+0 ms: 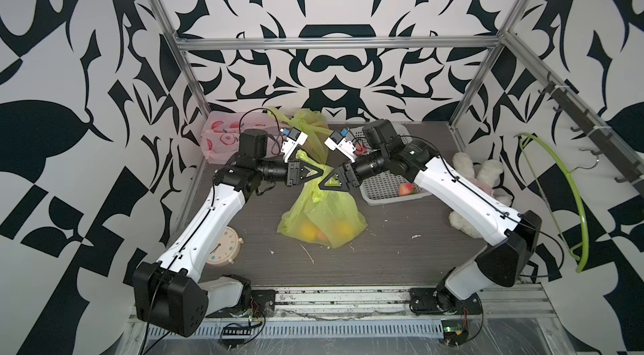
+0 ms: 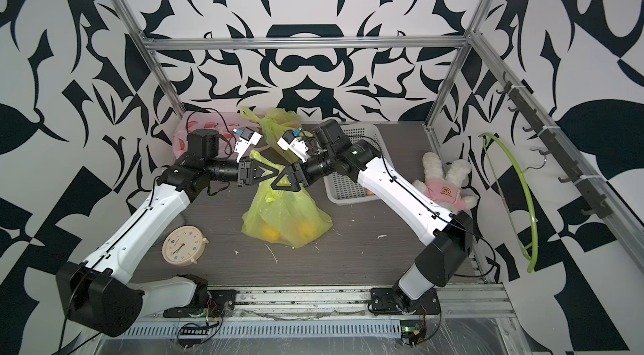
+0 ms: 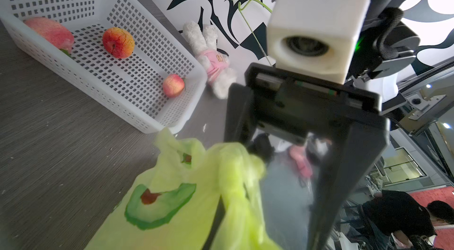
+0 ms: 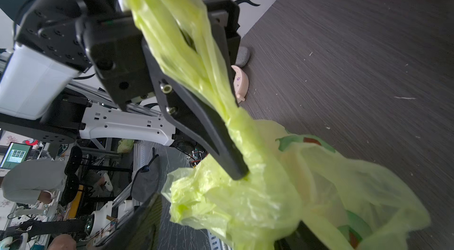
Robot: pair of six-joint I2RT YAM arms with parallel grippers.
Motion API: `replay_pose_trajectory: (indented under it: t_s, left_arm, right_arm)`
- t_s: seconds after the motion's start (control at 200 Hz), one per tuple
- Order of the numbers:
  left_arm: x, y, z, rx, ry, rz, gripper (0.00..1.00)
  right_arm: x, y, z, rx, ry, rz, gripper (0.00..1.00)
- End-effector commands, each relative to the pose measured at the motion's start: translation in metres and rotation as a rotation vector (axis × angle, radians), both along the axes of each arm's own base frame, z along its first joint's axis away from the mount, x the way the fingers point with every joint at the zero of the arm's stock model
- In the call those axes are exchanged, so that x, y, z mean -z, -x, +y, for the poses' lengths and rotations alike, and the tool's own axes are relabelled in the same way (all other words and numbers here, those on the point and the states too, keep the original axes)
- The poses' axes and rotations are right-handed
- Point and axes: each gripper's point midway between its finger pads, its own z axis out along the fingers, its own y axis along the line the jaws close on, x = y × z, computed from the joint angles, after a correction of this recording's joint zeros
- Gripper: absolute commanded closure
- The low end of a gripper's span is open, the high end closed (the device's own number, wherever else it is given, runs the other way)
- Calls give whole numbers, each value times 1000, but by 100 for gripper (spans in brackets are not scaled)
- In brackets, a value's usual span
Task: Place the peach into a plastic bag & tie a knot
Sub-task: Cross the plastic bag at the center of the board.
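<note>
Plastic bag (image 1: 322,220) upright, neck stretched upward, left fingers (image 1: 304,172) clamped on its handle, right fingers (image 1: 332,188) apart around neck

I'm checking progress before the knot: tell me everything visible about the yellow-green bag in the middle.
The yellow-green bag is thin translucent film printed with avocados, standing on the table with orange fruit showing through its base. Its neck is gathered upward; the left gripper is shut on a handle, the right gripper open beside it.
</note>
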Motion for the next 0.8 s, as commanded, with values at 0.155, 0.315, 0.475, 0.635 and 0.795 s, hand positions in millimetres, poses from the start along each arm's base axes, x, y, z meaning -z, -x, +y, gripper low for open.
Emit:
replay_pose_trajectory:
  t_s: [0.155,0.315,0.475,0.635,0.795]
  left_arm:
    - [-15,-1,-1,8,15,-43,100]
    - [-13,0,0,3,13,-33,100]
    - [-11,2,1,-3,12,-28,100]
    - [-10,6,2,-7,13,-25,100]
    - [-4,11,6,-22,-3,-4,81]
  right_arm:
    - [9,13,8,-34,55,-15,46]
    - [8,8,16,-16,38,-8,54]
    - [4,2,21,11,17,-13,56]
    - [6,-3,23,31,17,-8,68]
    - [3,-2,18,23,-1,-7,91]
